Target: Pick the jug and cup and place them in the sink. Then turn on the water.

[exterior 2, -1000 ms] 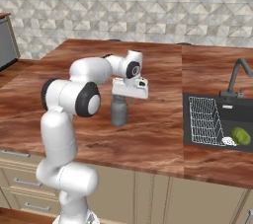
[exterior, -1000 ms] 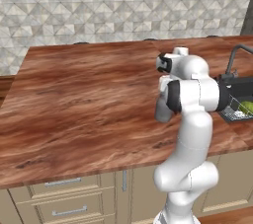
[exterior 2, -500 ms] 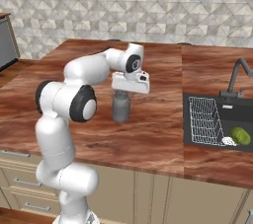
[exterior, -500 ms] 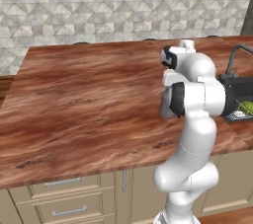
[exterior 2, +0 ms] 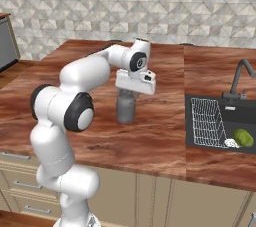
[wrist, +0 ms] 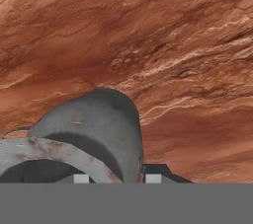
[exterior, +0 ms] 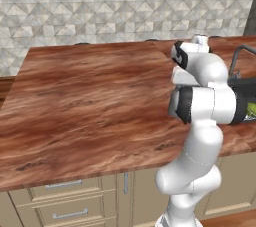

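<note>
The jug [exterior 2: 126, 108] is hanging upright above the wooden counter [exterior 2: 165, 136], well left of the sink [exterior 2: 240, 118]. It is looking like a small milk can: dull grey metal, wide round body, narrower neck, flared rim [wrist: 44, 151] with worn, rusty specks. The gripper [exterior 2: 132, 90] is sitting right over its neck, fingers appearing to be clamping the rim, though the contact itself is hiding under the hand. A green object [exterior 2: 242, 137] is lying in the sink beside the white wire rack [exterior 2: 207, 123].

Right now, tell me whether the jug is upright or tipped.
Upright. The jug hangs above the counter with its neck pointing up under the gripper, body vertical.
</note>
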